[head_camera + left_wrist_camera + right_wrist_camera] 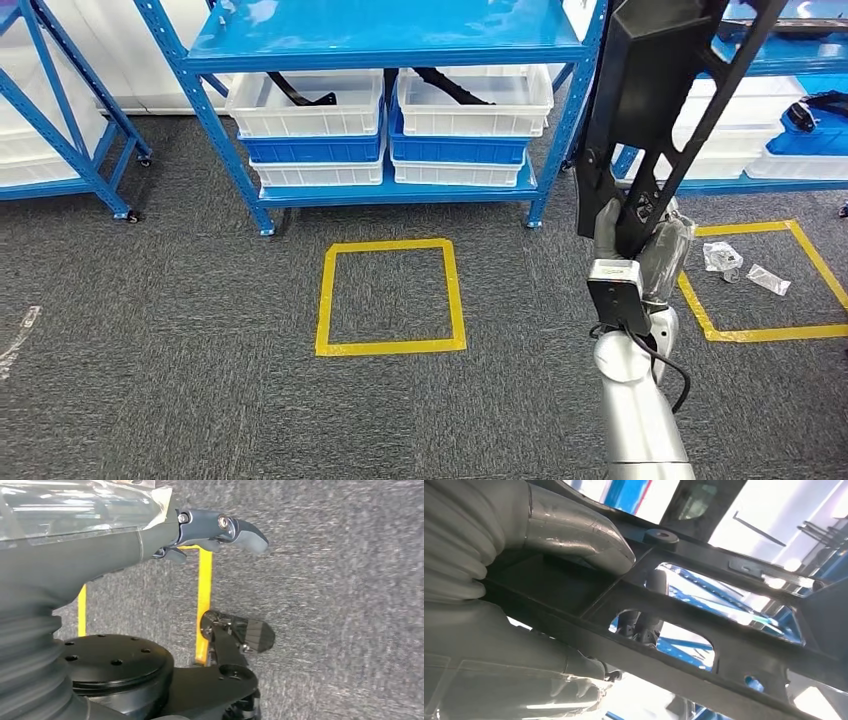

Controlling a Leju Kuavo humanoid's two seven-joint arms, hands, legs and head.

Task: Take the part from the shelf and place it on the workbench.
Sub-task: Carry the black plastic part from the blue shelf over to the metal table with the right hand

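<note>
Part [660, 90]: a long black frame with open cut-outs, standing up nearly vertical in front of the blue shelf [390, 45], clear of it. You are carrying it in the right hand [640, 250], which is gripping its lower end; in the right wrist view the thumb [574, 530] is pressing across one of the frame's bars [664, 610], with darker fingers showing through the openings.

Left hand [220, 530]: hanging at your side over the grey carpet [350, 605], holding nothing, fingers loosely apart as far as the left wrist view lets you judge.

Around you: white bins [305, 105] on the shelf's lower level holding more black parts, a yellow taped square [390, 297] on the floor ahead, another to the right.

Step, by my reading: pick done, carry under way. No workbench anywhere here, so the next move is calling for a turn away from the shelf, keeping the tall frame from swinging into the uprights while you are walking.
</note>
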